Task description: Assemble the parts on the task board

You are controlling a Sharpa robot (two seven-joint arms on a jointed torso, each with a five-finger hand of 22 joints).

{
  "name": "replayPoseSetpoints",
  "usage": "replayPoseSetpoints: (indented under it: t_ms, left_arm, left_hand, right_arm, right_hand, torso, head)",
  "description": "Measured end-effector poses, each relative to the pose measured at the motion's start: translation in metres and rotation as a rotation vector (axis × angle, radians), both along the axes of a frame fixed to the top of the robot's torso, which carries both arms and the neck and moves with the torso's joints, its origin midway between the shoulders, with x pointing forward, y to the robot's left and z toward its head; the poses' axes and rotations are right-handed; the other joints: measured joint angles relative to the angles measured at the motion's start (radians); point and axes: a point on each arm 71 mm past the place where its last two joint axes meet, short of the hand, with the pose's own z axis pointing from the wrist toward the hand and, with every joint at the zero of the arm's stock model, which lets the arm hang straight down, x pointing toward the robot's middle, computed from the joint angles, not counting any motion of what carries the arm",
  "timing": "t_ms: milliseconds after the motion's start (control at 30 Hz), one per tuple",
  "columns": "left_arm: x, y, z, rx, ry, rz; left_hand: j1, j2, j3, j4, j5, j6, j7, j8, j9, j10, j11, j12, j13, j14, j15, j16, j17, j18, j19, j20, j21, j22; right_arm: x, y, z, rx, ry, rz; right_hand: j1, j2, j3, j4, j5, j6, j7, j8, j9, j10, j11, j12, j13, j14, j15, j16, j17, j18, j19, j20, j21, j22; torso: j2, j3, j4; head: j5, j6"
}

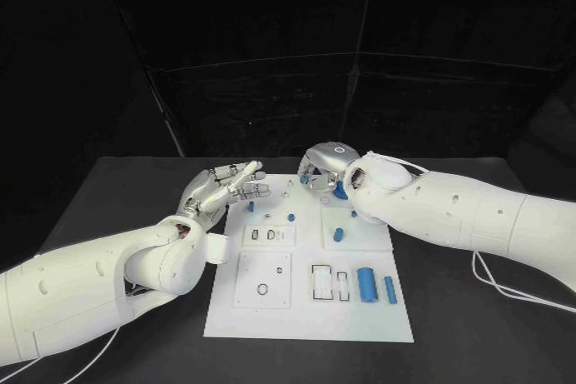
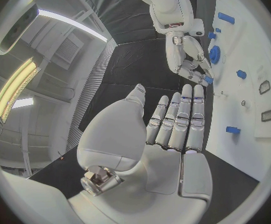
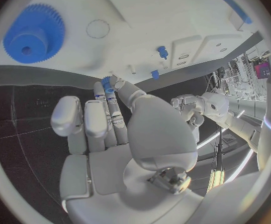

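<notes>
Near the task board's point(image 1: 315, 316) far edge, the right hand point(image 1: 326, 169) pinches a small blue part point(image 3: 107, 81) by a blue gear point(image 3: 33, 33). The left hand point(image 1: 223, 187) hovers at the far left corner, fingers straight and empty.

The task board point(image 1: 306, 317) is a matt white plate, smooth, plastic by its look, with shallow recesses outlined in black. The parts are smooth blue plastic: two cylinders point(image 1: 366, 284) near the board's right side with a soft sheen, and a toothed gear point(image 3: 34, 33) with a finely ridged rim. The counter point(image 1: 480, 334) is matt black. The left robot hand point(image 1: 228, 187) and right robot hand point(image 1: 326, 169) are silvery metal with smooth, faintly glossy pale shells; the arms' white casing is glossy plastic.
</notes>
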Motion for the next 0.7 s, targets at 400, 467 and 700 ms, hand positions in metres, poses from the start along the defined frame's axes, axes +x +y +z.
replayPoseSetpoints:
  t_ms: [400,467,700]
  left_arm:
    - [0.000,0.000,0.001,-0.001,-0.001,-0.002]
    - [0.000,0.000,0.001,-0.001,-0.001,-0.002]
    - [-0.001,-0.001,0.003,-0.002,-0.003,-0.004]
  left_hand:
    - [0.002,0.003,-0.004,-0.004,0.000,0.007,0.000,0.000,0.000,0.000,0.000,-0.004,0.000,-0.004,0.004,-0.012,0.000,0.000,-0.004,0.003,-0.012,-0.007]
    - [0.003,0.002,-0.004,-0.004,0.000,0.007,0.000,0.000,0.000,0.000,0.000,-0.004,0.000,-0.004,0.004,-0.012,0.000,0.000,-0.007,0.000,-0.017,-0.009]
    - [0.003,0.003,-0.004,-0.004,0.000,0.007,0.000,0.000,0.000,0.000,0.000,-0.004,0.000,-0.004,0.004,-0.012,0.000,0.000,-0.007,0.000,-0.017,-0.009]
  right_arm:
    - [0.003,0.016,0.001,0.006,-0.014,0.015]
    - [0.003,0.017,0.001,0.006,-0.014,0.016]
    - [0.005,0.022,0.001,0.005,-0.015,0.019]
  right_hand:
    - [-0.004,-0.004,0.010,0.010,-0.002,-0.007,0.004,-0.006,0.001,0.000,0.000,-0.006,-0.001,0.000,0.000,0.000,-0.001,0.000,0.000,0.000,0.004,0.001]
    - [-0.005,-0.005,0.010,0.010,-0.002,-0.007,0.004,-0.006,0.001,0.000,0.000,-0.006,-0.001,0.000,0.000,0.000,-0.001,0.000,0.000,0.000,0.004,0.001]
    - [-0.011,-0.011,0.014,0.014,-0.006,-0.008,0.004,-0.008,0.001,0.000,0.000,-0.006,-0.001,0.000,0.000,0.000,-0.001,0.000,0.000,0.000,0.004,0.001]
  torso:
    - [0.013,-0.0049,0.0050]
    - [0.014,-0.0053,0.0057]
    - [0.015,-0.0059,0.0062]
  head:
    - [-0.007,0.008]
    - [-0.008,0.008]
    - [-0.008,0.006]
